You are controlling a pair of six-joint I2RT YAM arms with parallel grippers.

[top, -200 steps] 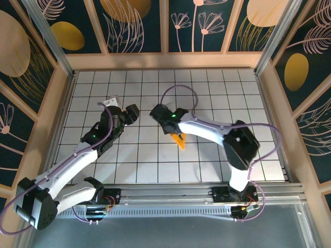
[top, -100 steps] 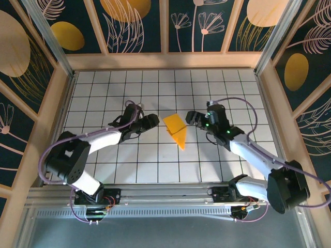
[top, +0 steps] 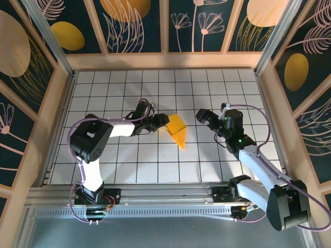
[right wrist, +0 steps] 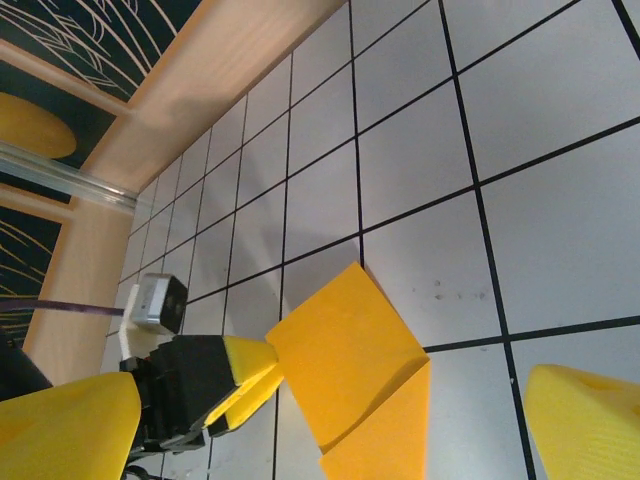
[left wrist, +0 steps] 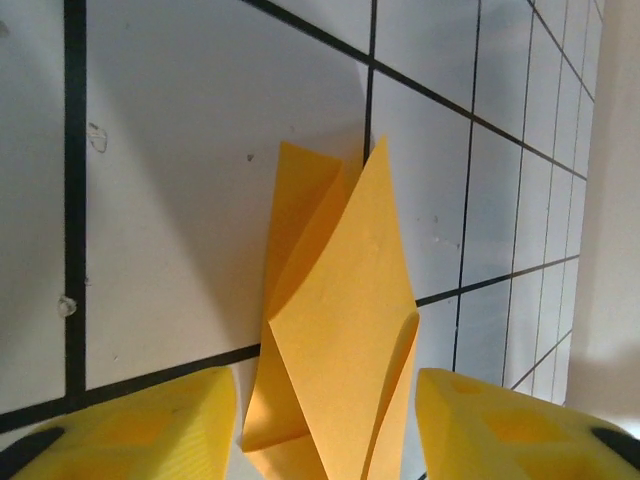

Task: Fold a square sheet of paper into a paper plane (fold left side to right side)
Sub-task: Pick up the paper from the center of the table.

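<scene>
Left end effector (top: 161, 122): it lies low over the bench (top: 155, 165), reaching rightward, with its tips at the left edge of the folded sheet of paper (top: 177, 129). In the left wrist view my jaws stand part-way apart astride that near edge, not clenched on it. The flaps there are slightly lifted.

Folded sheet: it rests mid-bench between both arms. Its long axis runs far to near, with the broad end farther and the point toward my bases.

Right end effector (top: 202, 116): released, with its jaws wide, clear of the sheet and just to its right.

Judgement: the left arm is the nearer one. Folding left over right turns on lifting the edge it straddles and carrying it rightward across that axis.
</scene>
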